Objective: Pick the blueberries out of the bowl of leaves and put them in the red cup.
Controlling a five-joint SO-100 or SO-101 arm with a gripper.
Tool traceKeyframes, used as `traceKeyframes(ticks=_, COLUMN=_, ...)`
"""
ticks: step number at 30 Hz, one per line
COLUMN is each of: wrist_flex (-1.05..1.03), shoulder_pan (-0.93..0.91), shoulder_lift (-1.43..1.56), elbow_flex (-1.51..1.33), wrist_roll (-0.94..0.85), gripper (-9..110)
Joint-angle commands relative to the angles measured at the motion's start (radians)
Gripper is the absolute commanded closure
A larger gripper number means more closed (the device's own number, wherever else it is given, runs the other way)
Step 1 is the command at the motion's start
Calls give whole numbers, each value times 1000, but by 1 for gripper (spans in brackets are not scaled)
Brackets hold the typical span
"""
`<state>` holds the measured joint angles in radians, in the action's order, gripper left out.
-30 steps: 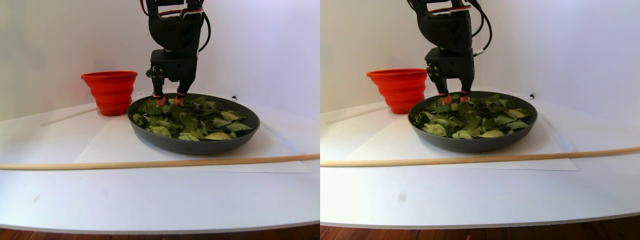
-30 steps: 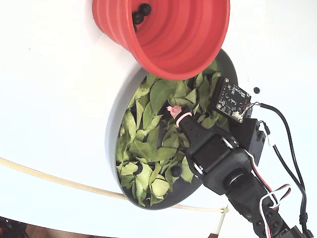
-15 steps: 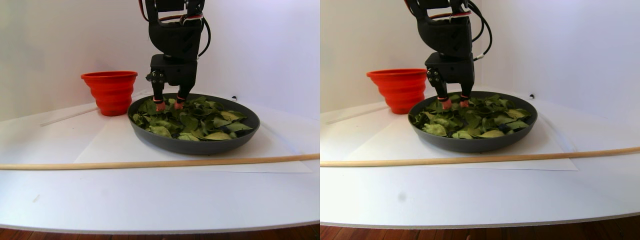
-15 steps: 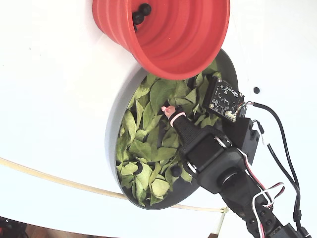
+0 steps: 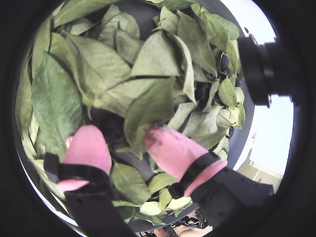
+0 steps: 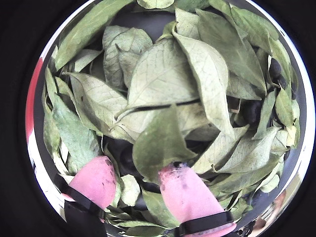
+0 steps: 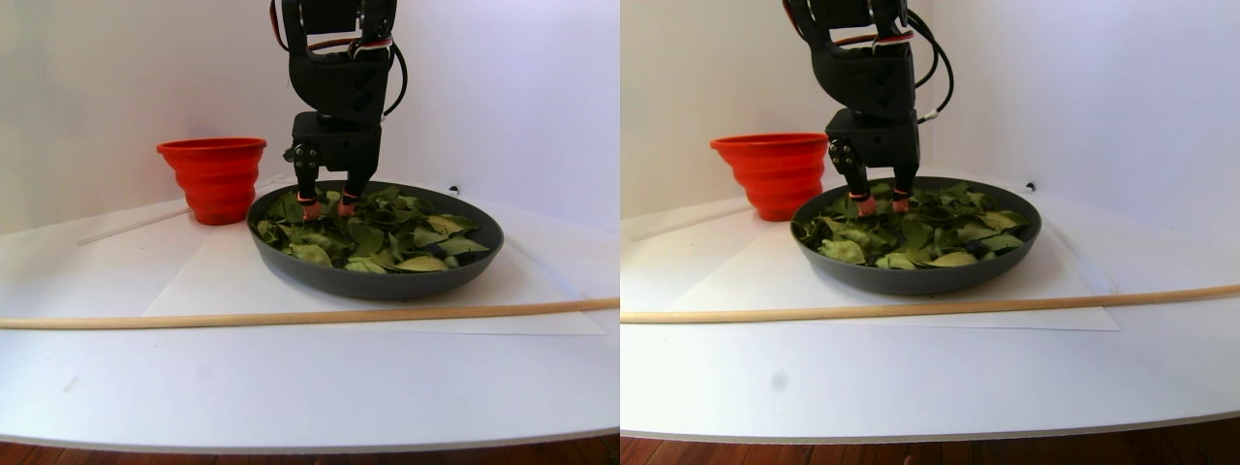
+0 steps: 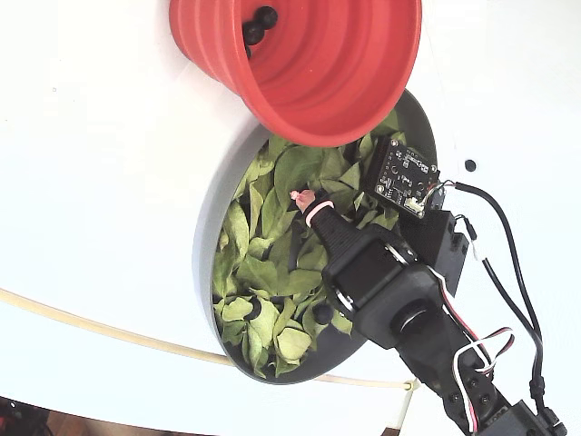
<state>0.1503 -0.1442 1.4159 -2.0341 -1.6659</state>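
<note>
Where hand (image 6: 136, 185) spreads over leaves (image 6: 163, 79), only fixed view shows blueberries (image 8: 259, 24) in red cup (image 8: 309, 64)

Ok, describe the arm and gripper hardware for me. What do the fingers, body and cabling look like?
The gripper has two black fingers whose fingertips wear pink covers, each strapped with a black band; the covers carry dark smudges. The arm is blocky black plastic. A small black circuit board with tiny components sits beside the wrist. Black cables loop off it, with red, white and black wires lower down.
</note>
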Motion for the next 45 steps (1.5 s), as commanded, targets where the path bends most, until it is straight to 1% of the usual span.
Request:
traceKeyframes(ticks=1, wrist_flex=28, shoulder_pan=-2, shoulder_lift=12, elbow_flex=32, wrist_roll=0, gripper=85)
traceKeyframes(ticks=31, wrist_flex=71, shoulder_pan=6, shoulder_lift=-69, elbow_flex=72, wrist_roll=6, gripper=85)
traceKeyframes(ticks=45, wrist_flex=95, shoulder_pan=3, shoulder_lift=-115, elbow_flex=71, wrist_roll=-6, gripper=89)
